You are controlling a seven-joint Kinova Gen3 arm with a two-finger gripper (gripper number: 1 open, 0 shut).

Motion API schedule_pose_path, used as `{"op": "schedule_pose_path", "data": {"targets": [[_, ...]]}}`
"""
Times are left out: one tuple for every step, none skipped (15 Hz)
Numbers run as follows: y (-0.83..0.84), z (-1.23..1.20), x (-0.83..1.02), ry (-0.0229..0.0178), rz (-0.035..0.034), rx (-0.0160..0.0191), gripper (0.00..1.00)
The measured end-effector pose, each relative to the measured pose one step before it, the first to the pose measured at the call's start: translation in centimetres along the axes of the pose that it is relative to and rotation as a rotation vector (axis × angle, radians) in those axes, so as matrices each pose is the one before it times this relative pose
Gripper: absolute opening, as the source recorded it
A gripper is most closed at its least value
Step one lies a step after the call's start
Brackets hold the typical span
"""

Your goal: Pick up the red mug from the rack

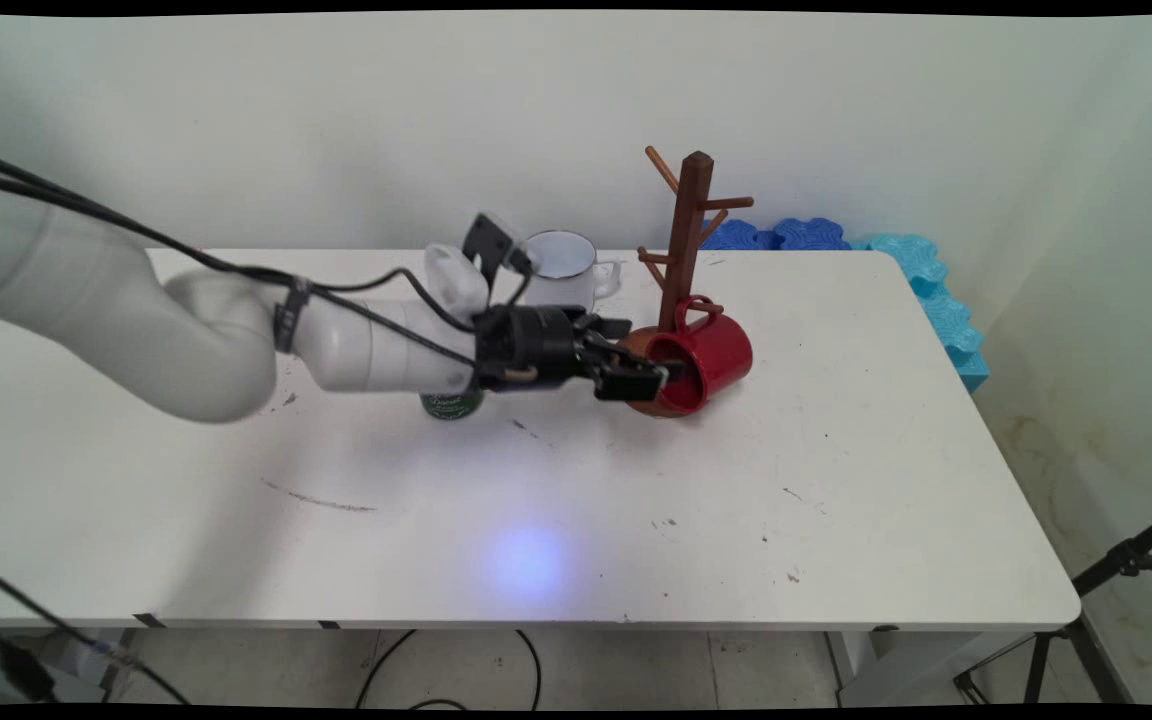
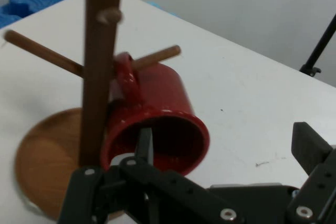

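White desk point(image 1: 836, 480) under us: our tool point(image 1: 648, 375) is spread, one finger point(image 2: 144, 145) inside the red mug point(image 1: 706, 360) hanging sideways on the wooden mug tree point(image 1: 688, 235).

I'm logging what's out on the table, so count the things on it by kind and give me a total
Mugs: 2, the red mug hung by its handle on the mug tree and the white enamel mug behind the arm.
Mug trees: 1, the brown wooden mug tree.
Green containers: 1, the green container mostly hidden under the arm.
Total: 4.
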Motion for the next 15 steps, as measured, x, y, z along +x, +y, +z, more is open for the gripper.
{"op": "schedule_pose_path", "data": {"targets": [[0.347, 0.326, -0.416, 0.00187, -0.0006, -0.00204, 1.0], [0.218, 0.225, -0.259, 0.00114, 0.00015, -0.00143, 1.0], [0.294, 0.34, -0.374, 0.00135, 0.0, -0.0014, 1.0], [0.257, 0.333, -0.335, 0.00244, 0.00037, -0.00094, 1.0], [0.275, 0.437, -0.442, 0.00206, 0.00028, 0.00107, 1.0], [0.177, 0.324, -0.309, 0.00136, 0.00015, 0.00113, 1.0], [0.174, 0.36, -0.348, 0.00133, 0.00029, 0.00176, 1.0], [0.112, 0.295, -0.287, 0.00112, 0.00035, 0.00215, 1.0], [0.13, 0.34, -0.317, 0.00107, 0.00097, 0.0021, 1.0], [0.061, 0.18, -0.178, 0.00037, 0.00051, 0.00154, 1.0], [0.078, 0.274, -0.253, 0.00061, 0.00083, 0.00223, 1.0], [0.069, 0.26, -0.244, 0.0008, 0.00072, 0.00215, 1.0], [0.086, 0.364, -0.298, 0.00159, 0.00139, 0.00218, 1.0], [0.06, 0.274, -0.22, 0.001, 0.00087, 0.0017, 1.0], [0.038, 0.197, -0.137, 0.00075, 0.00086, 0.00121, 1.0]]}}
